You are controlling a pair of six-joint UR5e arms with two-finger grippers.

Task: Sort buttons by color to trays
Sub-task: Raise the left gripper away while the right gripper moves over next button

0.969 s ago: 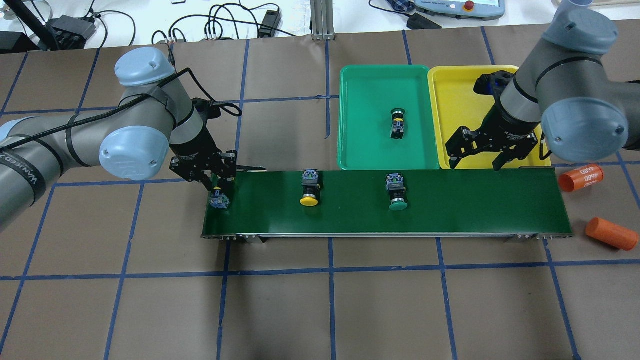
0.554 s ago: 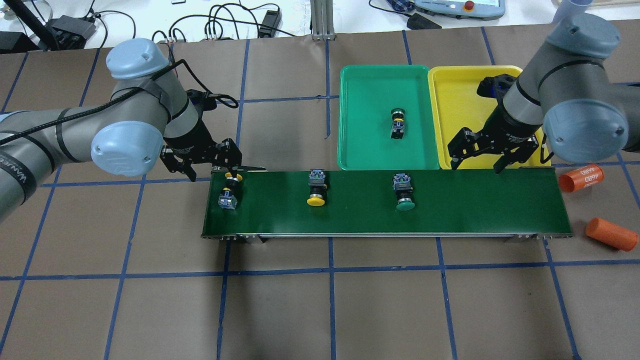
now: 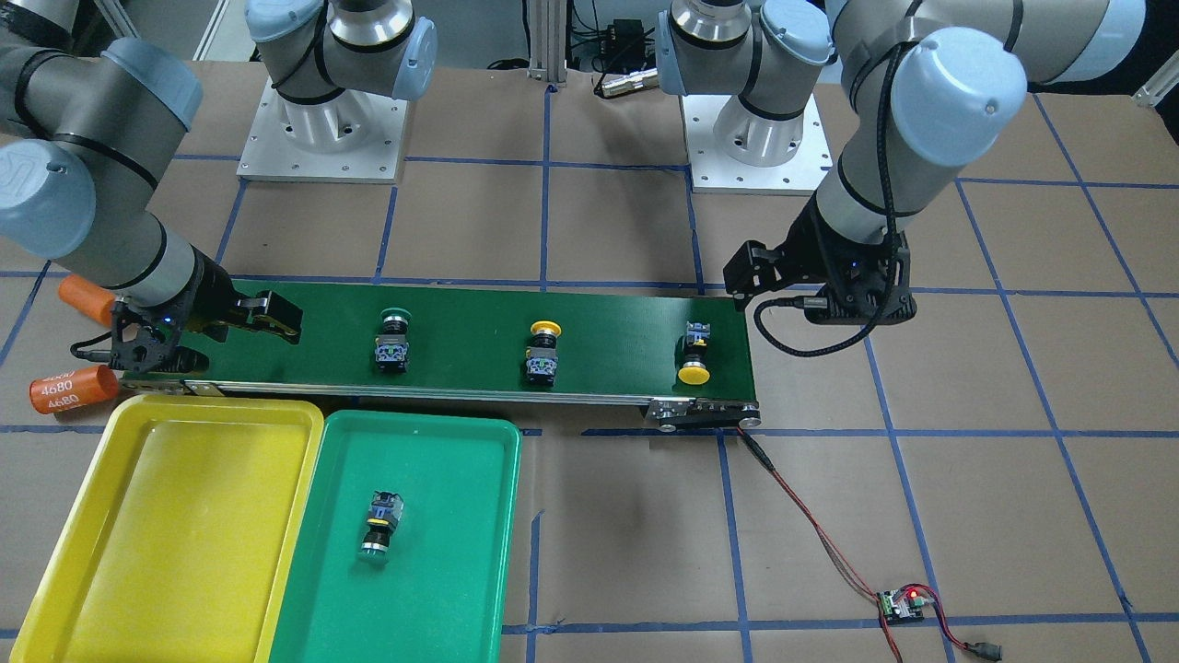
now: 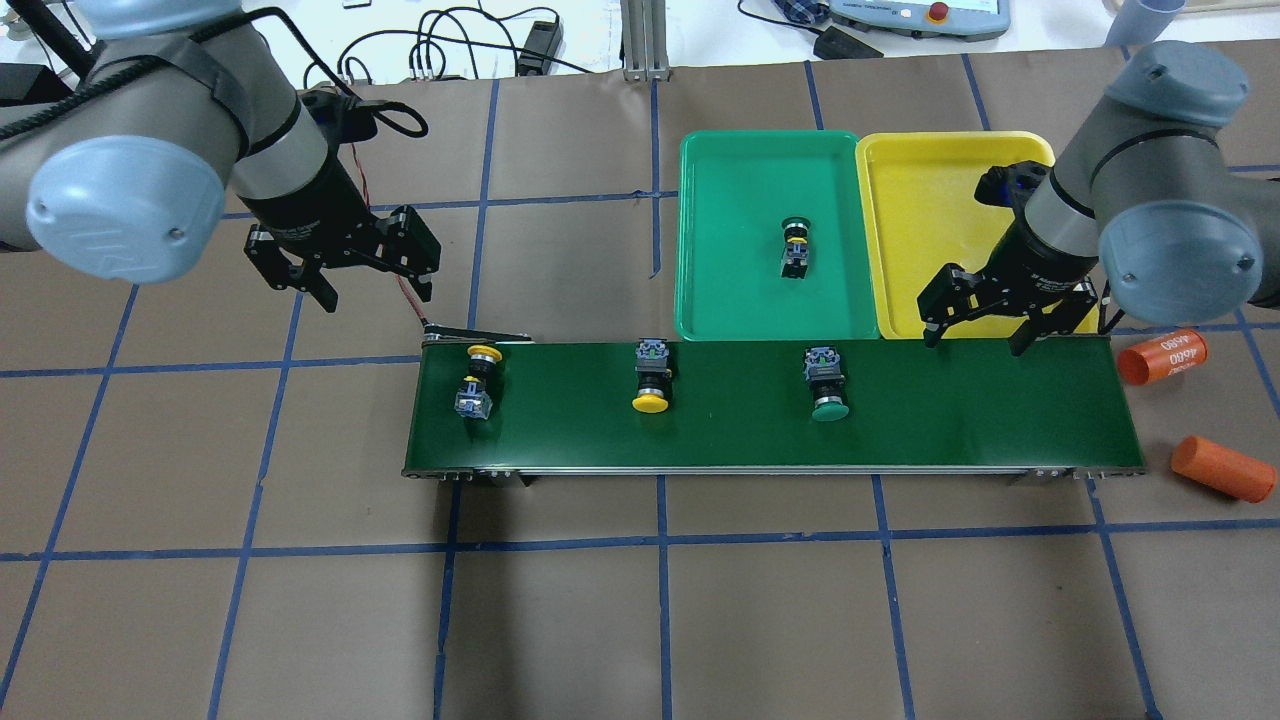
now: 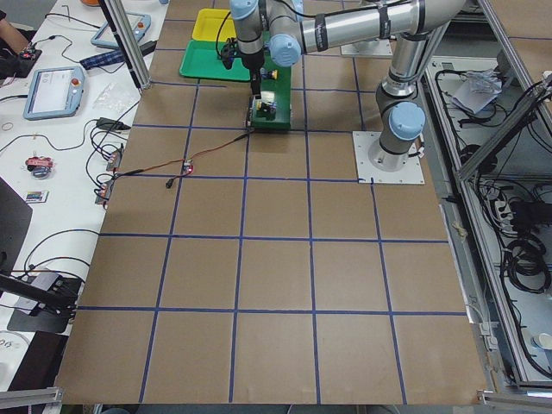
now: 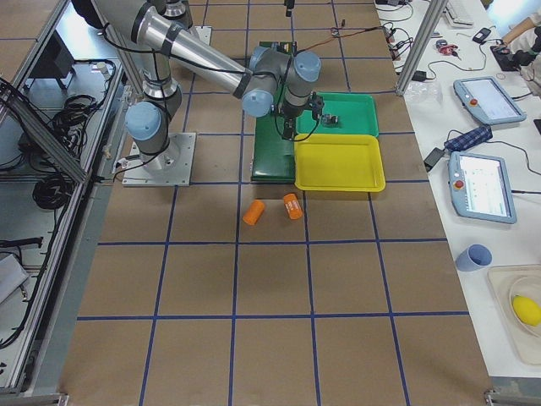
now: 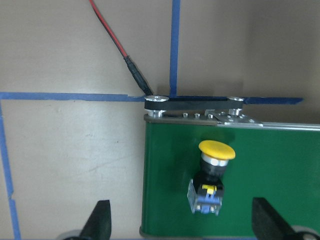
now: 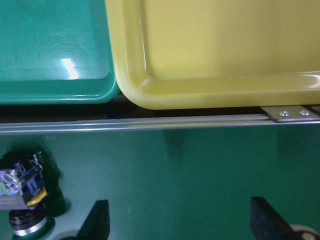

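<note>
Overhead exterior view, left to right. Your left gripper point(image 4: 378, 296) hangs open beyond the far-left corner of the long dark-green conveyor belt point(image 4: 950, 420). Lying on the belt, long axes across it: left yellow-capped push-button point(image 4: 478, 380), middle yellow-capped push-button point(image 4: 652, 382), green-capped push-button point(image 4: 826, 385). Your right gripper point(image 4: 975, 343), open at the belt's far edge, is nearest the green-capped push-button, to its right. The shallow green plastic tray point(image 4: 730, 200) lies just beyond; nothing appears to obstruct.

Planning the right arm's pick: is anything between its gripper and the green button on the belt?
Nothing visible. The right gripper hangs open at the tray-side edge of the belt; only bare belt lies between it and the green button.
</note>
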